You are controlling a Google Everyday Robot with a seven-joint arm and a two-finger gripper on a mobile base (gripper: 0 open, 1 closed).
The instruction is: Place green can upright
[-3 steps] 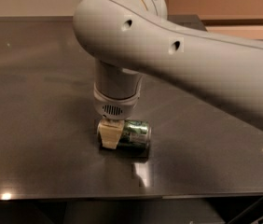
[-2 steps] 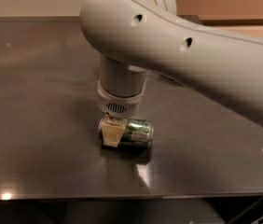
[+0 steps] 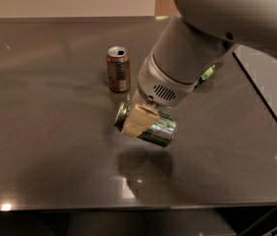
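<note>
The green can (image 3: 154, 128) is a shiny dark green metal can with silver ends. It lies tilted on its side in the air, a little above the dark table (image 3: 45, 132), with its shadow below it. My gripper (image 3: 139, 120) is shut on the green can near its left end; one cream-coloured finger (image 3: 137, 120) crosses the can's front. The big white arm comes down from the upper right and hides the can's back.
A brown-orange can (image 3: 118, 68) stands upright just behind and left of the gripper. A bit of a light green bag (image 3: 207, 73) shows behind the arm. The table's front edge runs along the bottom. A seam runs down the right side.
The green can has been lifted off the table and now hangs tilted in the gripper. The arm has moved aside, and the brown-orange can is now in sight.
</note>
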